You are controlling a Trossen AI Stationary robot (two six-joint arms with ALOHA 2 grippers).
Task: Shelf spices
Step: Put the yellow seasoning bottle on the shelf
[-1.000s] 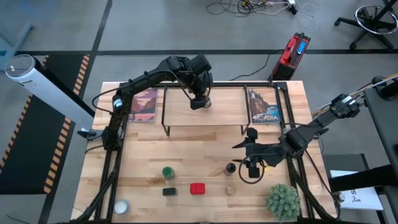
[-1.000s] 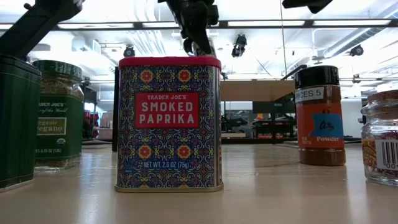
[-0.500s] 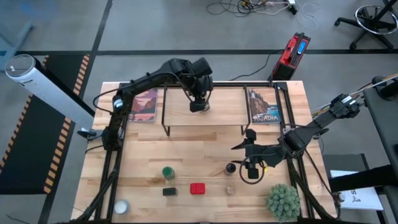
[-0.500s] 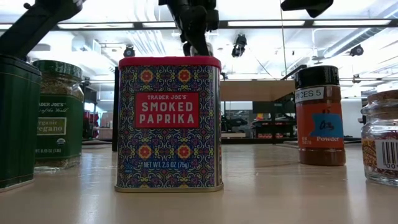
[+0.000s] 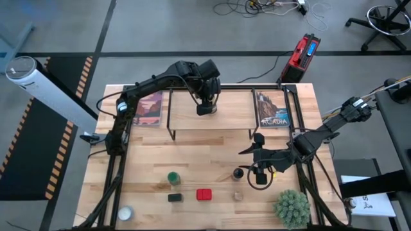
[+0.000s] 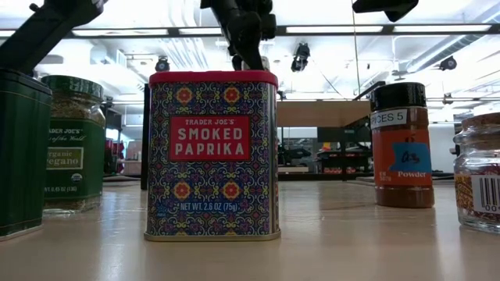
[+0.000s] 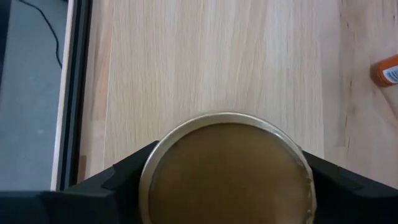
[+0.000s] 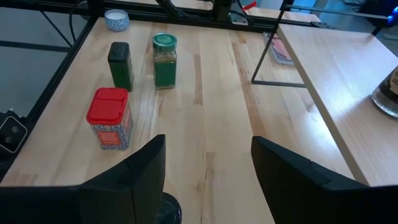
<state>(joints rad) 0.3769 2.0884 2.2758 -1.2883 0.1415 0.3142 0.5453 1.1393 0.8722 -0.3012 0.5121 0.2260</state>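
Observation:
My left gripper (image 5: pixel 205 108) reaches over the low wooden shelf (image 5: pixel 212 119) at the table's far side, shut on the tan round jar (image 7: pixel 227 171). In the right wrist view the jar (image 8: pixel 388 93) seems to stand on the shelf top. Near the front stand the green-lidded jar (image 5: pixel 173 177), the small black box (image 5: pixel 174 197), the red square tin (image 5: pixel 203 194), the tiny clear jar (image 5: pixel 238 196) and the dark-capped brown bottle (image 5: pixel 238 173). My right gripper (image 5: pixel 257 174) hovers open just right of the bottle, pointing toward the table's left. My left gripper pinches the tan round jar between its two fingers, one on each side of the rim (image 7: pixel 151 165). The fingers come from above, slanting down. The jar stays upright under them. Its base is hidden in the wrist view, and farther off it appears to rest on the shelf.
Two flat picture cards (image 5: pixel 149 109) (image 5: pixel 273 109) flank the shelf. A green spiky plant (image 5: pixel 292 206) sits at the front right corner and a small white cup (image 5: pixel 124 213) at the front left. Bare tabletop (image 5: pixel 212 151) lies between the shelf and the spices.

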